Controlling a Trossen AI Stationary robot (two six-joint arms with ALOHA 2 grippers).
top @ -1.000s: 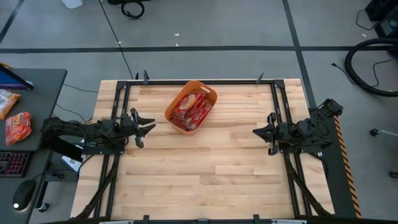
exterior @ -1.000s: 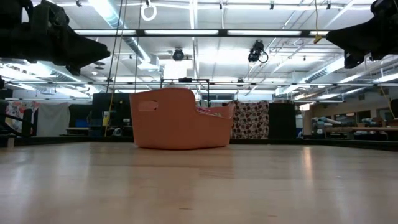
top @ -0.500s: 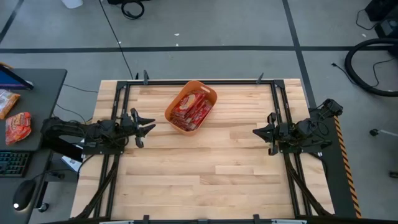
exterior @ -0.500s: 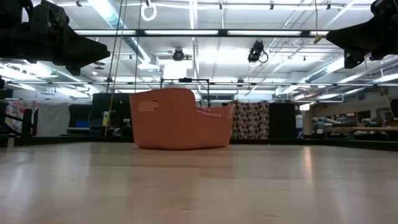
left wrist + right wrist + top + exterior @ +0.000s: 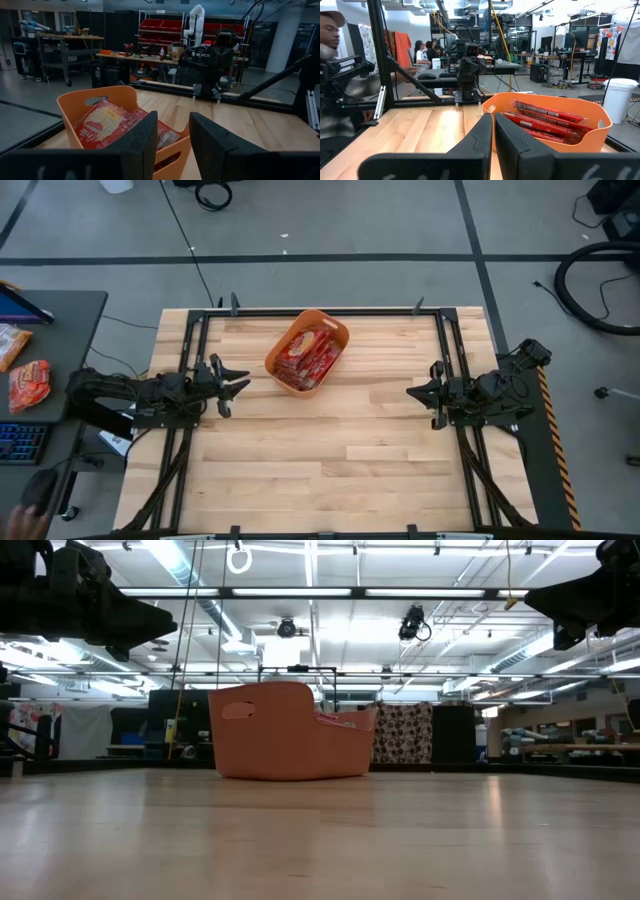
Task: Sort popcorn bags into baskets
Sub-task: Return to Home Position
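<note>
The orange tub (image 5: 307,350) stands on its base on the far middle of the table, turned at a slant. Several red popcorn bags (image 5: 305,358) lie stacked inside it; they also show in the left wrist view (image 5: 107,122) and the right wrist view (image 5: 545,120). My left gripper (image 5: 240,383) hovers open above the table, just left of the tub and pointing at it. My right gripper (image 5: 410,393) hovers shut by the table's right side, pointing left toward the tub (image 5: 600,132). In the low view the tub (image 5: 285,735) sits on the wood with both arms high above it.
A grey side desk left of the table carries a red packet, an orange-and-white packet, a keyboard and a mouse with a person's hand (image 5: 28,518) on it. Black frame rails (image 5: 190,360) run along the table's edges. A person (image 5: 335,45) stands beyond the table's left side.
Both arms and the tub have kept still. A person's hand has come into view over the mouse on the side desk.
</note>
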